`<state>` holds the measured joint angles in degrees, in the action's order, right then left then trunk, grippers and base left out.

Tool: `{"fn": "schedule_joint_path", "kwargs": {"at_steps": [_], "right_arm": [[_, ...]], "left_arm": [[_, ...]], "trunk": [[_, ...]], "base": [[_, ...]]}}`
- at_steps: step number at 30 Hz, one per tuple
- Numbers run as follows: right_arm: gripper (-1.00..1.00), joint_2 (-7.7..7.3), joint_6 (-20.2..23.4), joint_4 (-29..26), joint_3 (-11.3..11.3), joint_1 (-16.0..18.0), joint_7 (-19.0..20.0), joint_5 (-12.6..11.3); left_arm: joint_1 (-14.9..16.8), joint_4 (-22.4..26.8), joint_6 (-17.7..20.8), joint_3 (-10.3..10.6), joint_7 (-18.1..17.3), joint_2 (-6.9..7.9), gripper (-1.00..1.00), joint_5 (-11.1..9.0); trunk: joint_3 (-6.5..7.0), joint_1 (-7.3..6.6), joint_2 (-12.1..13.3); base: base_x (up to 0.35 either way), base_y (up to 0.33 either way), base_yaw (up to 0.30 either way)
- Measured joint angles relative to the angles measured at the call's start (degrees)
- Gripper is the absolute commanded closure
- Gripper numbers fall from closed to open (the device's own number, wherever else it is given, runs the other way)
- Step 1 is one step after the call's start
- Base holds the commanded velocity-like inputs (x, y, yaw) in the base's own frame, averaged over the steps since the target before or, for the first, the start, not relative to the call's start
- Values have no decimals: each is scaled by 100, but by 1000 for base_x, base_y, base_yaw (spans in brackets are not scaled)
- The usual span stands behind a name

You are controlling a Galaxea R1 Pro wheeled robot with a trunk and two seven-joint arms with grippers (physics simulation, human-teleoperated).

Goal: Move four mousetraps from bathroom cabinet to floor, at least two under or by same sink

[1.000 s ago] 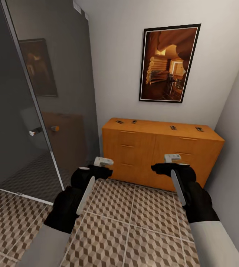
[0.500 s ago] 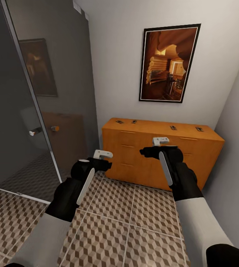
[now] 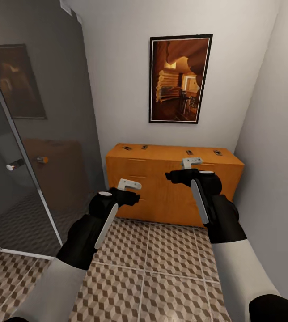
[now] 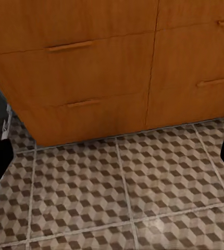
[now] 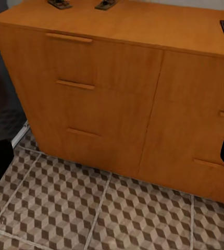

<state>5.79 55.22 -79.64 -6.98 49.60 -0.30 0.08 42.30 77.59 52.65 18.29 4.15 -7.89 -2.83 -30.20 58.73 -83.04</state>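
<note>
All four mousetraps point(image 3: 127, 148) lie along the cabinet point(image 3: 171, 188) top's back edge, none on the floor point(image 3: 162, 268); left gripper point(image 3: 133, 197) and right gripper point(image 3: 175, 175) gape, empty

Head camera high, facing cabinet point(image 3: 173, 188); both wrist cameras low, nearer, sharing drawer fronts, floor point(image 4: 117, 198).
</note>
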Motion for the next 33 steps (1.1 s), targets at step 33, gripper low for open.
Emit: {"fn": "schedule_joint_path", "kwargs": {"at_steps": [33], "right_arm": [[-100,15,2,-8,-411,1,-3,-7]], "left_arm": [[2,42,-17,476,37,59,-100,-677]], "trunk": [[68,-2,0]], "base": [[38,0,-123]]}}
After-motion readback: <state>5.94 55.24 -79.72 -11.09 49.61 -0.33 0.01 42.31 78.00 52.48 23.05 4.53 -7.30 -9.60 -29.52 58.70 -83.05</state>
